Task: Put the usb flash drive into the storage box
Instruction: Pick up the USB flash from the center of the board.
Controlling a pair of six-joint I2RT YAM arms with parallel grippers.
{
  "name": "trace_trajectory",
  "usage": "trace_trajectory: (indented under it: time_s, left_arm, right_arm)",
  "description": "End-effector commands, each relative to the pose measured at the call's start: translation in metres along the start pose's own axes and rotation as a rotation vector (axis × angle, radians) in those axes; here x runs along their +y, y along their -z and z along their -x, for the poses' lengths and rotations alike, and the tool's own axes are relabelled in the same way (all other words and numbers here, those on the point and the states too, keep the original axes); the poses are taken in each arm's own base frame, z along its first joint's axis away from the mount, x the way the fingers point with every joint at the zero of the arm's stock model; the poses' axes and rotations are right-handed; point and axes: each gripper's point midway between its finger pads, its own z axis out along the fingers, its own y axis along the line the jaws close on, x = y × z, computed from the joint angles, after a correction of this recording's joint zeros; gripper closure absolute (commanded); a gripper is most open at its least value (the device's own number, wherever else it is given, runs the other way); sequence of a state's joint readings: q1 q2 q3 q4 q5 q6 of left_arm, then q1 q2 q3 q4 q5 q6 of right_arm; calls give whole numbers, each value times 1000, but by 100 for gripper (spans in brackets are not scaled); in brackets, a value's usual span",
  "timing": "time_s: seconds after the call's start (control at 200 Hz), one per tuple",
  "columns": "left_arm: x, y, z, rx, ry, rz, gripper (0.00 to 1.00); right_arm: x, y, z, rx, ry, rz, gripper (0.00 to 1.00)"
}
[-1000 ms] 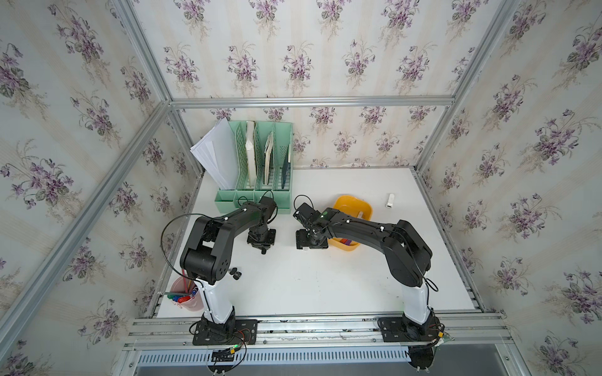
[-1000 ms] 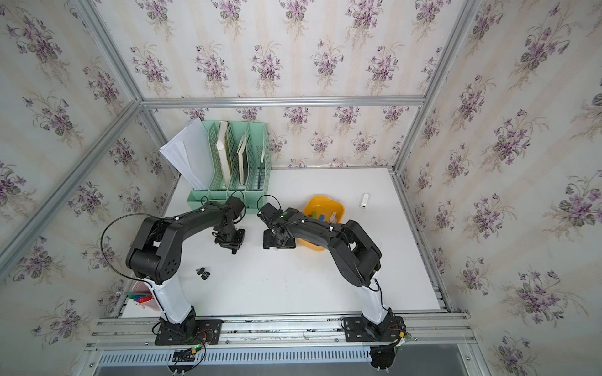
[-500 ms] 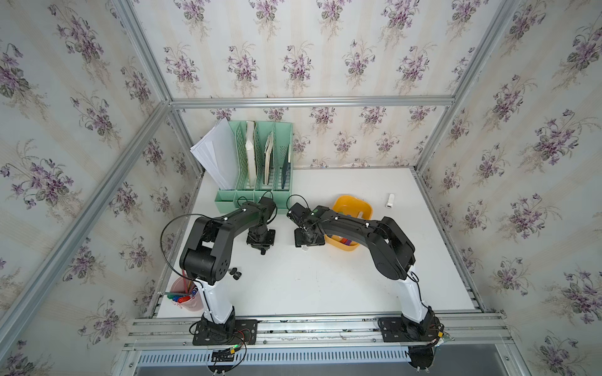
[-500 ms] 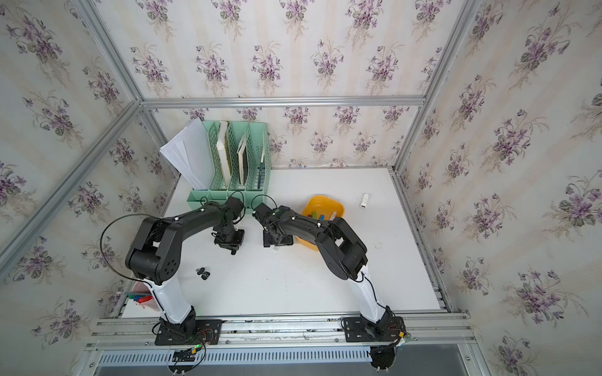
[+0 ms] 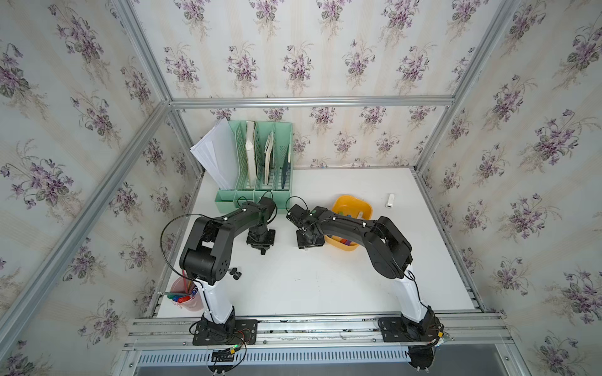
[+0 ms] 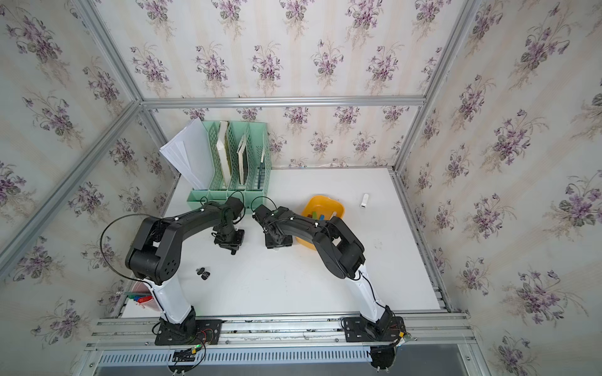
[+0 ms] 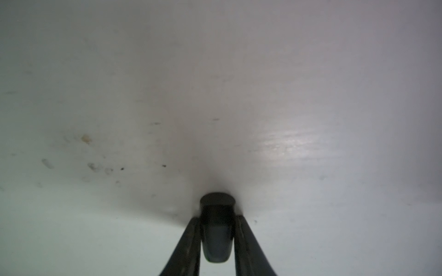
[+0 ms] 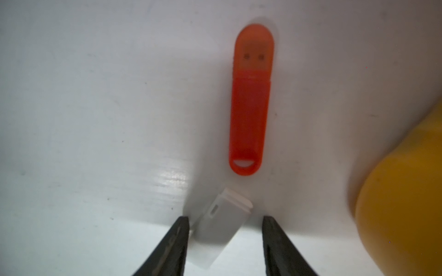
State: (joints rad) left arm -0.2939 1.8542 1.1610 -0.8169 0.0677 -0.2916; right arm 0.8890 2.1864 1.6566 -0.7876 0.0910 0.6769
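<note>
In the right wrist view a white usb flash drive point(image 8: 220, 227) lies tilted on the table between the fingers of my right gripper point(image 8: 224, 219). One finger touches it and the other stands apart, so the gripper is open. Just beyond lies an orange-red flash drive point(image 8: 250, 114). The yellow-orange storage box point(image 8: 401, 191) is close beside them, and both top views show it point(image 5: 351, 202) point(image 6: 324, 201) behind the right gripper point(image 5: 308, 245). My left gripper point(image 7: 217, 219) is shut on a small dark piece point(image 7: 217, 203) at the table surface.
Another white flash drive point(image 5: 390, 200) lies far right of the box, which holds several coloured items. A mint-green file organizer point(image 5: 260, 162) stands at the back left. Two small black bits point(image 5: 235, 273) lie near the left arm. A pink pen cup point(image 5: 184, 293) sits at the front left.
My right gripper's jaws have narrowed around the white flash drive and the right arm has folded in slightly. The left arm has not moved.
</note>
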Motion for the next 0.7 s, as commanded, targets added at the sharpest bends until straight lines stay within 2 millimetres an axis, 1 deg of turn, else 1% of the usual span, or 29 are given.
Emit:
trace_trajectory:
  time_s: [0.0,0.2,0.285,0.529,0.694]
  left_arm:
    - [4,-5,-11,47,-7,19,72]
    - [4,-6,-11,48,-9,18,72]
    - [4,-6,-11,48,-8,18,72]
    - [4,-6,-11,50,-8,17,72]
    - [3,-6,-11,51,-11,15,72]
  right_arm:
    - [-1,-4,-4,20,6,-3,52]
    - [-1,-5,-6,31,9,-4,60]
    - [-1,-4,-6,33,14,-1,65]
    - [1,-3,-7,34,21,2,74]
    - [1,1,-6,31,22,2,76]
